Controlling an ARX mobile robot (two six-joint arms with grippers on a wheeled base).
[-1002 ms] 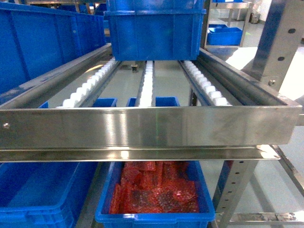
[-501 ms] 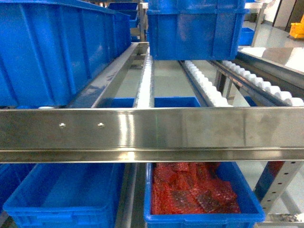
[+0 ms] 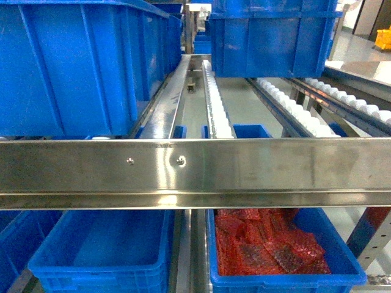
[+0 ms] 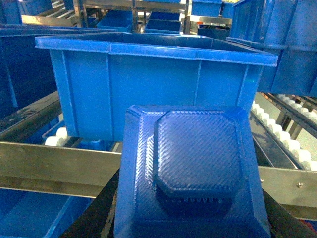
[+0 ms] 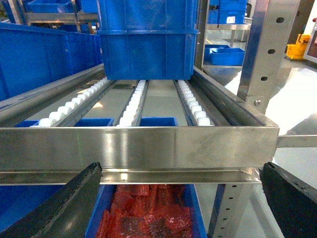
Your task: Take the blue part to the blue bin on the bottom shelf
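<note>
The blue part [image 4: 190, 163], a square textured piece with a raised centre, fills the lower left wrist view. My left gripper [image 4: 190, 220] is shut on it, its black fingers [image 4: 94, 220] showing at both lower corners. Just beyond the part stands a big blue bin [image 4: 148, 84] on the upper shelf [image 3: 244, 171], a steel level with white rollers [image 3: 217, 116] and a screwed front rail. This bin [image 3: 73, 67] fills the head view's upper left. My right gripper [image 5: 178, 198] is open before the rail [image 5: 148, 146], holding nothing. Neither gripper shows in the head view.
A second blue bin [image 3: 275, 36] sits farther back on the right roller lane. Under the rail stand an empty blue bin [image 3: 104, 250] and a blue bin of red parts [image 3: 269, 244]. A perforated steel upright [image 5: 265, 49] rises at the rack's right corner.
The head view has slid leftward along the rack: the red-parts bin and the rollers moved right in the picture, and the big left bin now fills the upper left.
</note>
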